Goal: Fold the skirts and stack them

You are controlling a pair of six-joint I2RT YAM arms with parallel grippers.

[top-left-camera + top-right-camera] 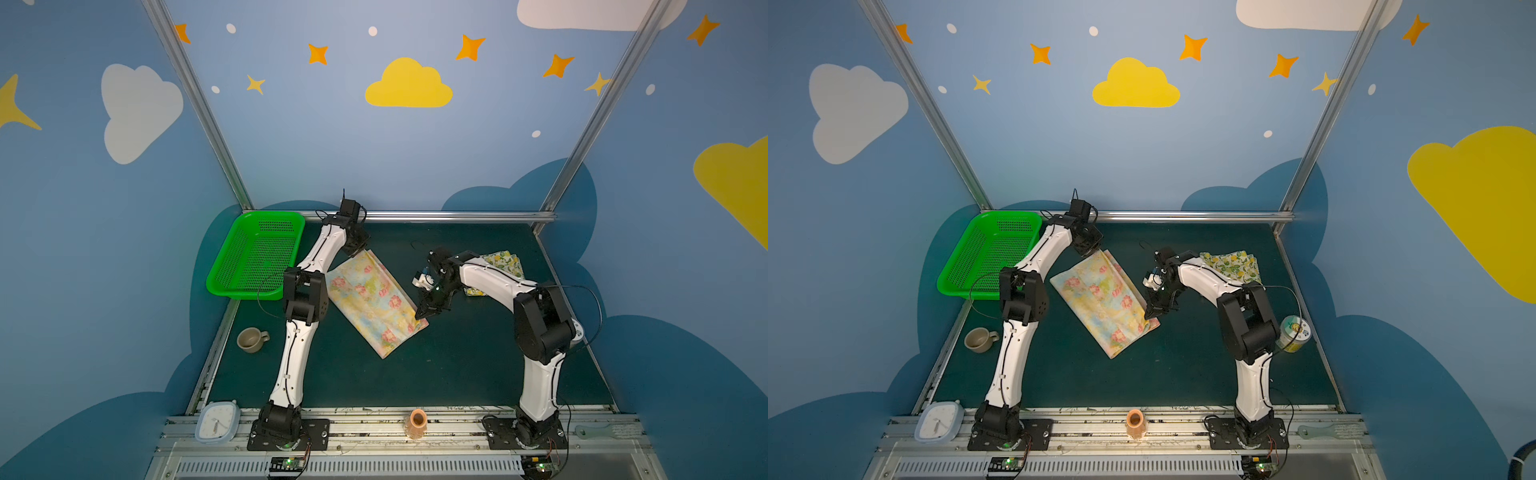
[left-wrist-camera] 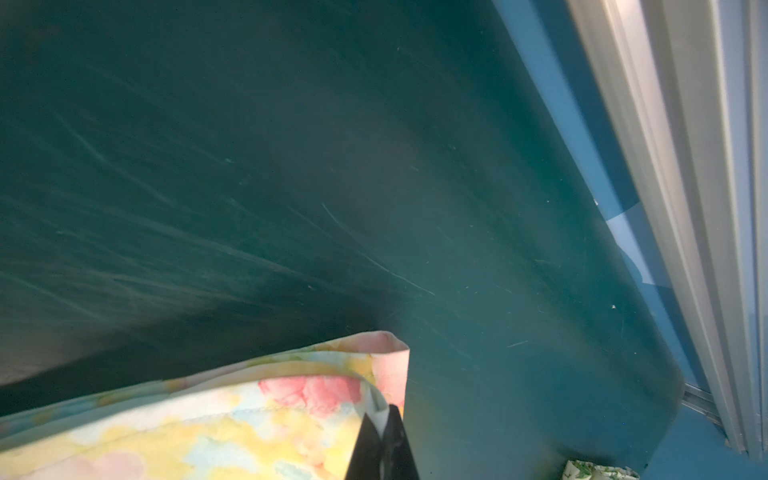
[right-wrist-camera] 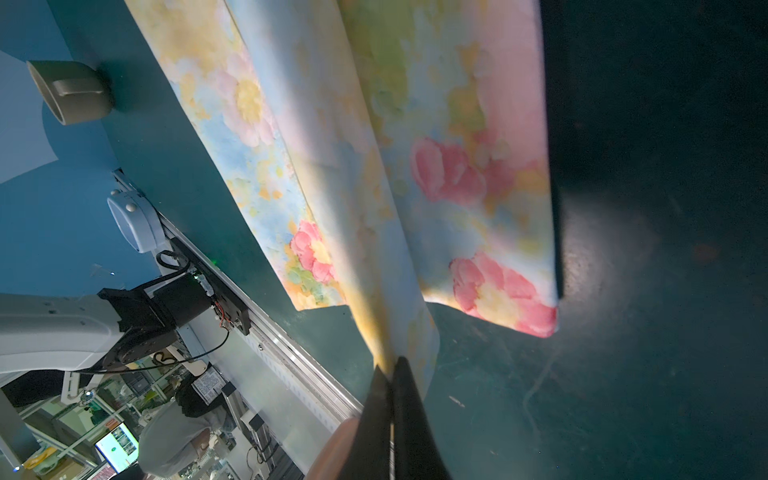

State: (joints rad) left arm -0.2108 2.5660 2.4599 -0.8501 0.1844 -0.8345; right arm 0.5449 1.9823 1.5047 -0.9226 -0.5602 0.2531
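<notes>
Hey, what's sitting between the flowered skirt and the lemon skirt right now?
The right arm, reaching from over the lemon skirt to the flowered skirt, its end effector shut on that skirt's edge. Otherwise only dark mat shows there, in both top views.

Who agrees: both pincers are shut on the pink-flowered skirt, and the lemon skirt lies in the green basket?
Not quite. The left pincer and right pincer are shut on the pink-flowered skirt, but the lemon skirt lies on the table, not in the green basket, as both top views show.
</notes>
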